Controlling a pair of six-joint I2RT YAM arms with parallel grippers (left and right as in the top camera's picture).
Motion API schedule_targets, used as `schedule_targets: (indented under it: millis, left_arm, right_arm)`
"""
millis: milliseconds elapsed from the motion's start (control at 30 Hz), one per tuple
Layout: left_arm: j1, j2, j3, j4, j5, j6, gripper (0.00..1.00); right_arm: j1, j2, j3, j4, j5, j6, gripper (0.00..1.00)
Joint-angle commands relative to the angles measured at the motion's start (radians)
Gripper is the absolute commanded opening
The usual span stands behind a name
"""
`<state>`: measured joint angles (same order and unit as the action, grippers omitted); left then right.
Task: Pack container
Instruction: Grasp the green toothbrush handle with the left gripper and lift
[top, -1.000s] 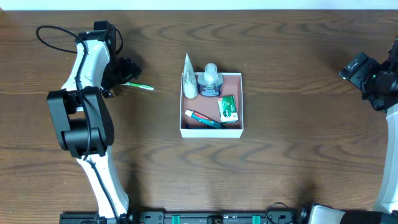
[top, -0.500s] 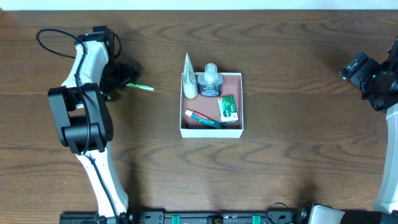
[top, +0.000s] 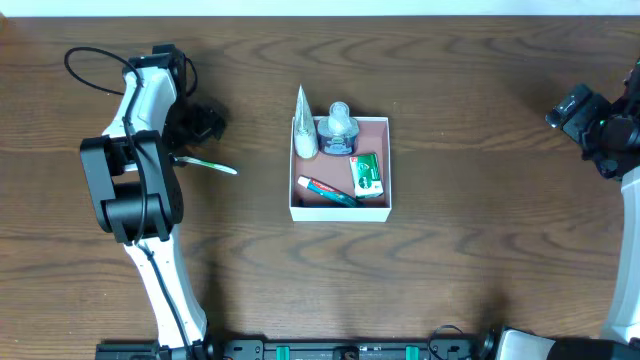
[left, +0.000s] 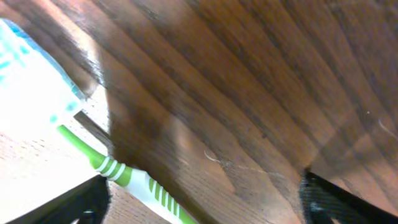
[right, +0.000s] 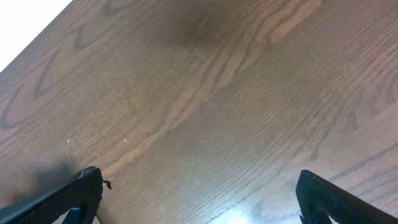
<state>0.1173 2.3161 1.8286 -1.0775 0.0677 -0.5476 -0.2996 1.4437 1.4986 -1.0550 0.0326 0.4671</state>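
Got left gripper (top: 200, 125) spread wide by the toothbrush (top: 205, 164) on the worktop (top: 450, 250), probably lining up a grab for the brush, with right gripper (right: 199, 199) parked clear, spread too.

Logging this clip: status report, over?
Left hand open, by green toothbrush on table. Right hand open, parked. Container part-packed. Nothing blocking.

Bare table (top: 260, 240) between green toothbrush (top: 205, 163) and container (top: 340, 212), its floor crowded with toiletries (top: 366, 174).
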Motion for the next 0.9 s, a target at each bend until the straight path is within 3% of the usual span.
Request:
schedule_targets:
  millis: [0,200,533,867]
  left_arm:
    - [0.004,0.024,-0.005,-0.02,-0.026,0.011,0.91]
    - [-0.003,0.024,-0.005,-0.074,-0.026,0.012,0.78]
    - [-0.044,0.024,-0.04,-0.082,-0.027,0.012,0.41]
    - [-0.073,0.024,-0.142,0.089,-0.027,0.016,0.4]
  right_arm:
    - [-0.001,0.002,0.012,-0.001,0.0,0.011,0.99]
    - [-0.001,0.002,0.012,-0.001,0.0,0.011,0.99]
    - [-0.001,0.002,0.012,-0.001,0.0,0.011,0.99]
    - [-0.001,0.002,0.012,-0.001,0.0,0.011,0.99]
